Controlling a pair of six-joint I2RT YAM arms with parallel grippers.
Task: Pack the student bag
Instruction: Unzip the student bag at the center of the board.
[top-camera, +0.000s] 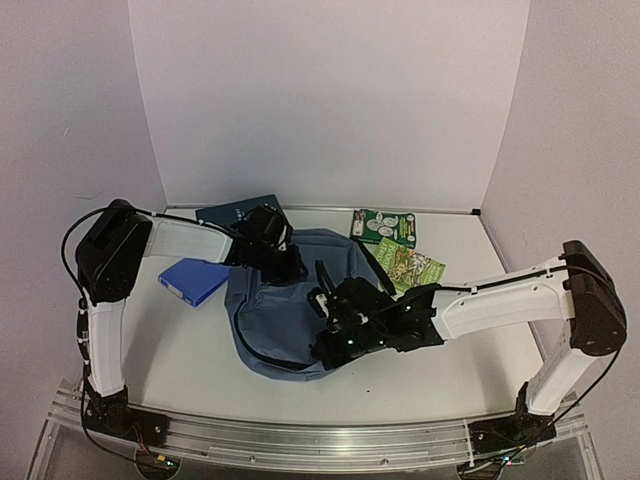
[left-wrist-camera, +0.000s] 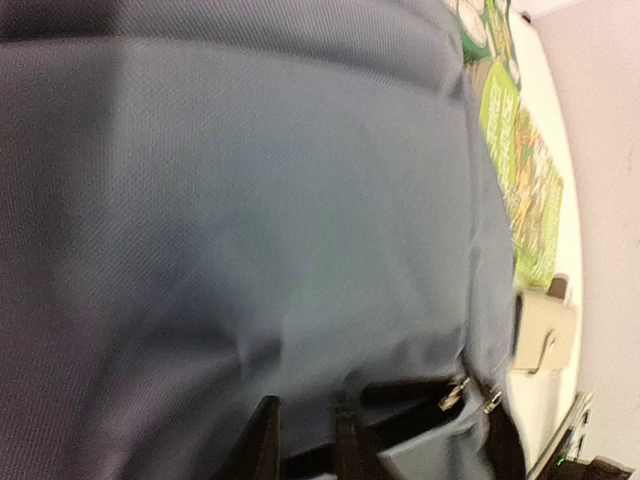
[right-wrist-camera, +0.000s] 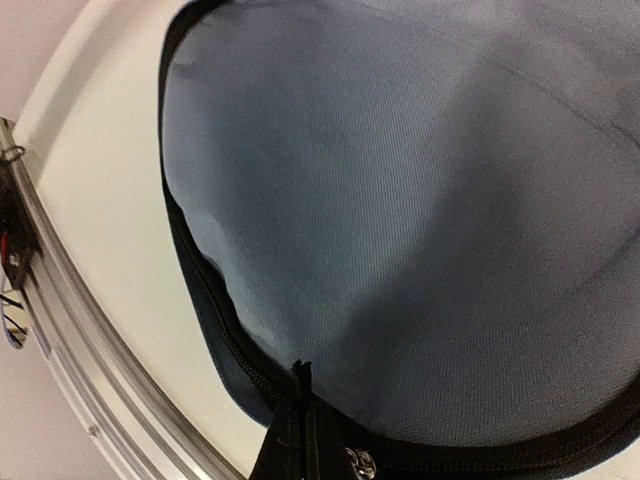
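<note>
**Operator:** How far along am I?

**Spotter:** Barely begun, by my reckoning. The student bag (top-camera: 285, 325) lies flat on the table (top-camera: 190, 365), and everything you might pack sits outside it. The bright blue book (top-camera: 193, 280) is just left of the bag, the dark navy book (top-camera: 232, 213) is beyond its far-left corner, and the green books (top-camera: 408, 268) are just right of it.

**Operator:** And my pincers?

**Spotter:** Your right gripper (top-camera: 330, 345) is clenched, low at the bag's near edge by the black zip (right-wrist-camera: 215, 330). I can't tell whether it has the pull. Your left gripper (top-camera: 282, 266) is on the bag's far-left side, with its fingers (left-wrist-camera: 262, 445) a little apart over the fabric. I can't tell whether it is released or nipping cloth.

**Operator:** What can't you see?

**Spotter:** Your right arm covers the bag's middle. Whether the zip is open anywhere, or anything is inside, stays hidden. Your left wrist view is blurred too.
</note>
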